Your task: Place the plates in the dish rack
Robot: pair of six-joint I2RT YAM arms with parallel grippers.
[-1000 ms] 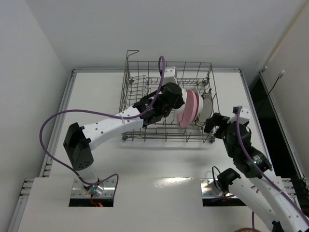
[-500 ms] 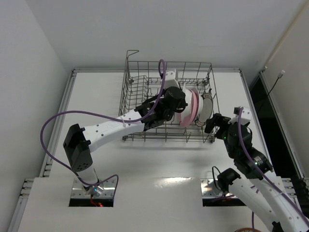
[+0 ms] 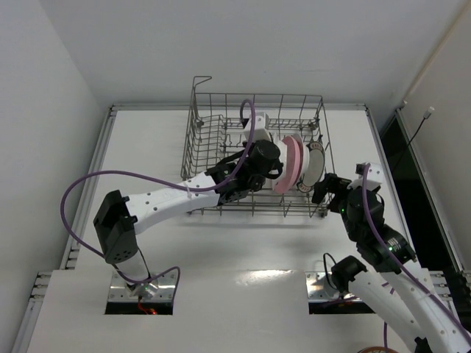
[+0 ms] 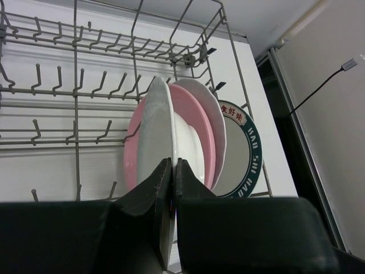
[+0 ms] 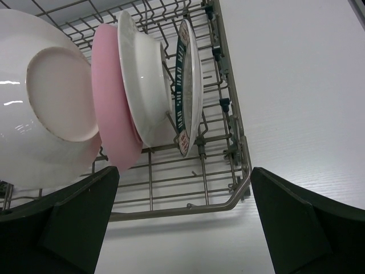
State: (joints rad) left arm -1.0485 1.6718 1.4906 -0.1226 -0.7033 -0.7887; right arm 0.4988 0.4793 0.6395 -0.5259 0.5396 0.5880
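Note:
The grey wire dish rack [image 3: 197, 125] stands at the table's far middle. In its right end stand, left to right, a pink plate [image 4: 191, 123], a plain white plate [image 4: 211, 114] and the teal-and-red rimmed plate [image 4: 245, 154], all upright on edge. My left gripper [image 4: 173, 162] is shut on the rim of the second white plate [image 4: 157, 131] and holds it upright just left of the pink plate, inside the rack. My right gripper [image 5: 185, 170] is open and empty, just outside the rack's near right corner [image 5: 239, 182].
The left half of the rack [image 4: 68, 85] holds only upright tines. A raised rail [image 3: 110, 140] borders the table on the left and a dark gap [image 3: 397, 147] runs along its right side. A purple cable [image 3: 88, 184] loops off the left arm.
My left gripper has shifted slightly nearer and lower in the rack with the white plate, closing up beside the pink plate. The right arm has not moved.

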